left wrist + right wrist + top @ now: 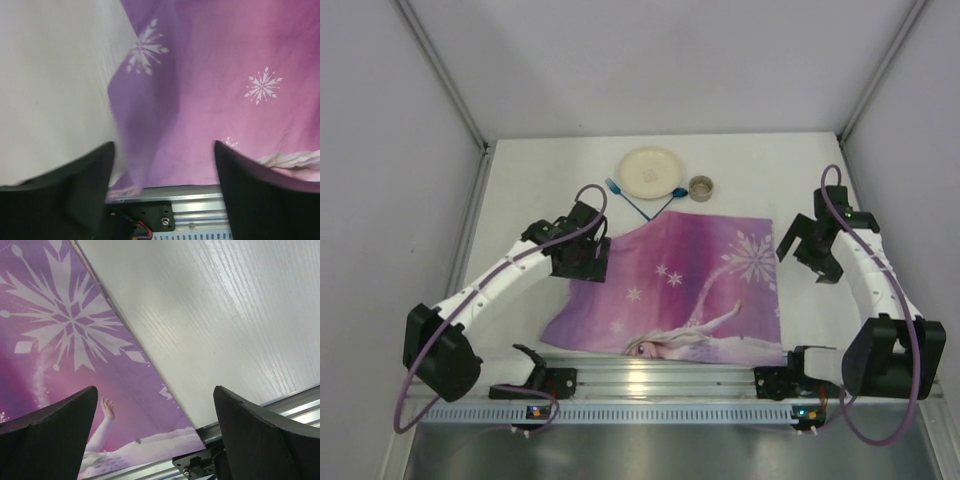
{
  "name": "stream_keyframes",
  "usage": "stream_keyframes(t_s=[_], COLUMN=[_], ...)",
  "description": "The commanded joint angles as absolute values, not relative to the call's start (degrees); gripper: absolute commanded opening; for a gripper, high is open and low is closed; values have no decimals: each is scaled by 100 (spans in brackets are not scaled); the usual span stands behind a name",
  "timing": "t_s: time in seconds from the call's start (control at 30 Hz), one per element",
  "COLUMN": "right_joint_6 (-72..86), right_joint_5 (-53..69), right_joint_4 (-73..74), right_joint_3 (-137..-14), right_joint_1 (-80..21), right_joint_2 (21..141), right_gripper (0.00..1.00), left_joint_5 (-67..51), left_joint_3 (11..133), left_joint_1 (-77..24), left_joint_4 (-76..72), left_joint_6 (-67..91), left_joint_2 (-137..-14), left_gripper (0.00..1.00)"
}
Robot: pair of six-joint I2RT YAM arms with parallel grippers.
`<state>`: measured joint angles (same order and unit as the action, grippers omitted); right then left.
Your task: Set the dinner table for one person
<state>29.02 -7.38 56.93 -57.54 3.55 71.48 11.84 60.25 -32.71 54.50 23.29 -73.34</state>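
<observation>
A purple snowflake-printed cloth mat [690,285] lies spread on the white dinner table [750,165], its near edge at the ribbed aluminium rail [660,380]. A cream plate [650,172], a blue fork [620,195], a blue spoon [672,197] and a small metal cup [701,187] sit behind the mat. My left gripper [582,262] is open and empty above the mat's left edge [120,145]. My right gripper [817,262] is open and empty above the mat's right edge [145,357].
White walls close in the table on the left, back and right. The arm bases [535,385] sit on the rail at the front. Bare table shows left of the mat [50,85] and right of it [225,315].
</observation>
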Motion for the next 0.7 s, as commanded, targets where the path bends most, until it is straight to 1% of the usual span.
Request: stream_keyframes(t_s=[0.0, 0.1, 0.2, 0.3, 0.33, 0.4, 0.43, 0.47, 0.6, 0.63, 0.67], right_joint_6=[3041, 3032, 2980, 2909, 2892, 2874, 2822, 2813, 2646, 2619, 2602], right_joint_5=[-572, -510, -510, -492, -466, -405, -387, -387, -500, -518, -536], right_joint_4=[5423, 5405, 5414, 5414, 5405, 5397, 5405, 5397, 5458, 5467, 5467], right_joint_3=[-5950, -6003, -6047, -6021, -6003, -5968, -5976, -5959, -6029, -6047, -6064], right_joint_1=[264, 237, 229, 229, 229, 229, 229, 229, 229, 229, 229], right_joint_2=[7233, 7286, 7312, 7339, 7348, 7374, 7383, 7374, 7374, 7365, 7383], right_gripper=[100, 100, 100, 100, 100, 100, 100, 100, 100, 100, 100], left_joint_5=[986, 888, 1001, 924, 801, 782, 747, 704, 694, 668, 624], left_joint_3=[6205, 6477, 6802, 7162, 7259, 7671, 7856, 8197, 9034, 9174, 9193], left_joint_1=[-3278, -3252, -3086, -2550, -2305, -2110, -1979, -1925, -1846, -1837, -1828], left_joint_4=[5773, 5898, 5468, 4967, 4861, 4685, 4650, 4623, 4807, 4877, 4895], left_joint_6=[2285, 2469, 2400, 2181, 2032, 1925, 1846, 1802, 1661, 1609, 1591], left_joint_2=[-7828, -8016, -7849, -8076, -8416, -8857, -9373, -9604, -10747, -10906, -11116], left_gripper=[99, 99, 99, 99, 99, 99, 99, 98, 91, 86, 84])
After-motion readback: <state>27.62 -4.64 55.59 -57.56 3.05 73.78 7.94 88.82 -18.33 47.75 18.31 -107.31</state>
